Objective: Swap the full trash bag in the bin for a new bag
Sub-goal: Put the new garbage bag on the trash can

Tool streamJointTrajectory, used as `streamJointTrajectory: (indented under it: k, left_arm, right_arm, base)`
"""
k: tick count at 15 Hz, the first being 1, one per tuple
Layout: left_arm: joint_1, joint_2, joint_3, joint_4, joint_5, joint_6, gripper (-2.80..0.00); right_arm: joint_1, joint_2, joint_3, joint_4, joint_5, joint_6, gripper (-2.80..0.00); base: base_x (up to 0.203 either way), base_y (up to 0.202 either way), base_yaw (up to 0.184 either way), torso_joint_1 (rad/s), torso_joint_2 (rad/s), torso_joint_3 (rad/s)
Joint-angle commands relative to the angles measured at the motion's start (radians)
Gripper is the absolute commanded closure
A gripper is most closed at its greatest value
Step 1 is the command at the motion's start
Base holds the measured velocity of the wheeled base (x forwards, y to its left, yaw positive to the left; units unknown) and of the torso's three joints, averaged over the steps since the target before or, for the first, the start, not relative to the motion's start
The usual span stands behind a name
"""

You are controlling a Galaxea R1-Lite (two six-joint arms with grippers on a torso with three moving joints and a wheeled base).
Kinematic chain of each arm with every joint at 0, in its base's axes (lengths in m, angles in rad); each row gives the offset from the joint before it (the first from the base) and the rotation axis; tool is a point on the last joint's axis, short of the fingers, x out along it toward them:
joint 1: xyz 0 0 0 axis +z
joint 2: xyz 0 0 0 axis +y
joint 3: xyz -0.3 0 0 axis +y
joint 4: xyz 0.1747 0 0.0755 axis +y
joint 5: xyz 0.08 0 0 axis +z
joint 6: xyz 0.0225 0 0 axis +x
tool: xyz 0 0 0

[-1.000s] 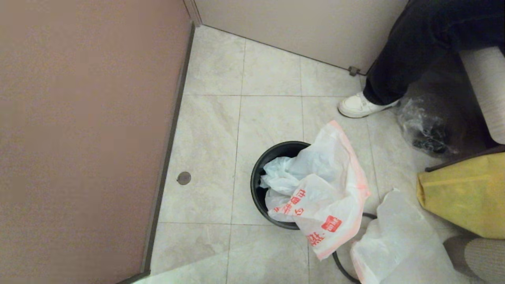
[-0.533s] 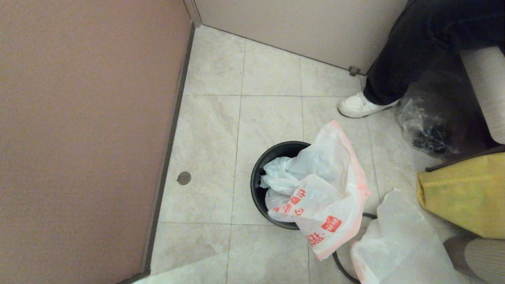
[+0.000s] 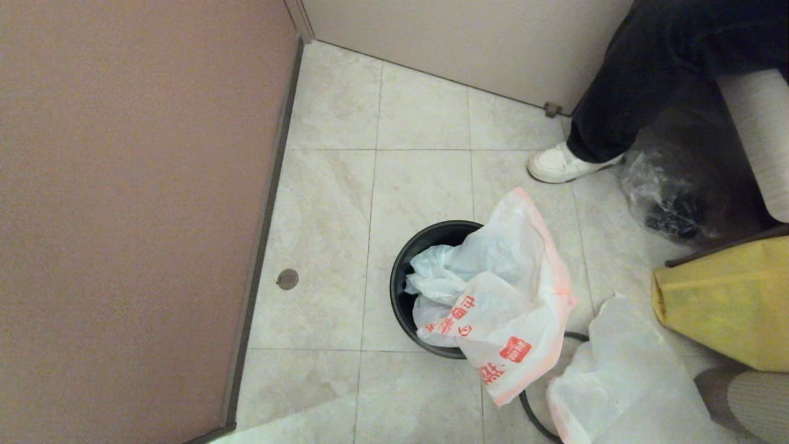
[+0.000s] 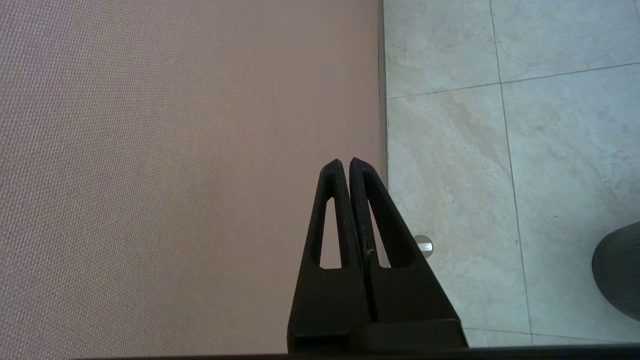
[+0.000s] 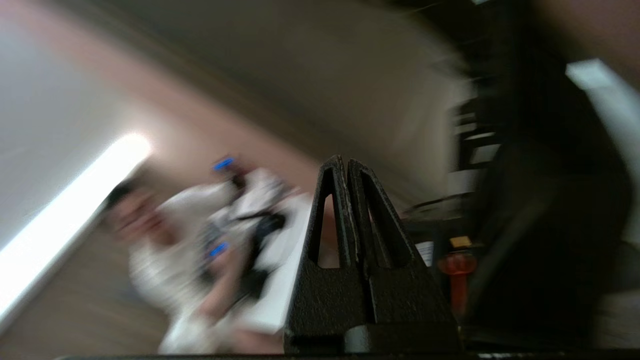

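Observation:
The black bin [image 3: 402, 296] stands on the tiled floor at the middle of the head view. The new bag [image 3: 511, 290], thin and white with red print and an orange-red hem, lies crumpled half inside the bin and drapes over its right side. The full trash bag [image 3: 622, 382], bulky and white, lies on the floor at the lower right. Neither gripper shows in the head view. My left gripper [image 4: 344, 161] is shut and empty, hanging beside the pink-brown partition, with the bin's edge [image 4: 620, 270] off to one side. My right gripper [image 5: 344, 159] is shut and empty, pointing away from the floor.
A dark ring [image 3: 529, 412] lies on the floor under the bags. A yellow bag [image 3: 727, 302] and a clear bag with dark lumps [image 3: 666, 197] sit at the right. A person's leg and white shoe [image 3: 558, 165] stand behind. The pink-brown partition [image 3: 135, 203] closes the left.

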Motion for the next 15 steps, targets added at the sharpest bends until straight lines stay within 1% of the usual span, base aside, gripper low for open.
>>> streamJointTrajectory:
  k: [1, 3, 5, 6, 7, 8, 9, 10, 11, 12, 13, 14, 15]
  left_arm:
    - [0.000, 0.007, 0.000, -0.011, -0.005, 0.001, 0.00]
    - [0.002, 0.010, 0.003, -0.021, -0.004, 0.001, 0.00]
    - [0.000, 0.010, 0.003, -0.022, -0.004, 0.001, 0.00]
    - [0.002, 0.011, 0.007, -0.024, -0.003, 0.002, 0.00]
    - [0.003, 0.011, 0.007, -0.027, -0.001, 0.005, 0.00]
    - [0.003, 0.015, 0.010, -0.035, 0.001, 0.007, 0.00]
    - [0.003, 0.016, 0.019, -0.056, 0.002, 0.007, 0.00]
    - [0.003, 0.016, 0.028, -0.070, 0.002, 0.004, 0.00]
    - [0.003, 0.016, 0.028, -0.070, 0.002, 0.002, 0.00]
    - [0.003, 0.016, 0.027, -0.072, 0.002, 0.002, 0.00]
    - [0.003, 0.016, 0.027, -0.072, 0.002, 0.004, 0.00]
    - [0.003, 0.016, 0.027, -0.072, 0.002, 0.002, 0.00]
    - [0.003, 0.016, 0.027, -0.070, 0.002, 0.002, 0.00]
  right_arm:
    - [-0.212, -0.065, -0.017, 0.011, 0.047, 0.039, 0.00]
    - [-0.414, -0.119, -0.043, 0.014, 0.047, 0.148, 0.00]
    - [-0.637, -0.224, -0.055, 0.026, 0.047, 0.206, 0.00]
    - [-0.701, -0.243, -0.061, 0.046, 0.047, 0.219, 0.00]
    - [-0.728, -0.255, -0.073, 0.063, 0.047, 0.230, 0.00]
    - [-0.712, -0.263, -0.088, 0.073, 0.037, 0.240, 0.00]
    - [-0.659, -0.261, -0.104, 0.075, 0.022, 0.249, 0.00]
    - [-0.555, -0.246, -0.119, 0.078, -0.019, 0.257, 0.00]
    - [-0.419, -0.233, -0.130, 0.086, -0.098, 0.263, 0.00]
    - [-0.278, -0.236, -0.131, 0.096, -0.197, 0.268, 0.00]
    - [-0.173, -0.248, -0.127, 0.104, -0.278, 0.277, 0.00]
    - [-0.109, -0.258, -0.123, 0.112, -0.353, 0.293, 0.00]
    - [-0.086, -0.266, -0.119, 0.113, -0.419, 0.307, 0.00]
  base:
    - [0.000, 0.000, 0.000, 0.000, 0.00, 0.000]
    - [0.000, 0.000, 0.000, 0.000, 0.00, 0.000]
    - [0.000, 0.000, 0.000, 0.000, 0.00, 0.000]
    - [0.000, 0.000, 0.000, 0.000, 0.00, 0.000]
    - [0.000, 0.000, 0.000, 0.000, 0.00, 0.000]
    - [0.000, 0.000, 0.000, 0.000, 0.00, 0.000]
    - [0.000, 0.000, 0.000, 0.000, 0.00, 0.000]
    - [0.000, 0.000, 0.000, 0.000, 0.00, 0.000]
    - [0.000, 0.000, 0.000, 0.000, 0.00, 0.000]
    - [0.000, 0.000, 0.000, 0.000, 0.00, 0.000]
    - [0.000, 0.000, 0.000, 0.000, 0.00, 0.000]
    - [0.000, 0.000, 0.000, 0.000, 0.00, 0.000]
    - [0.000, 0.000, 0.000, 0.000, 0.00, 0.000]
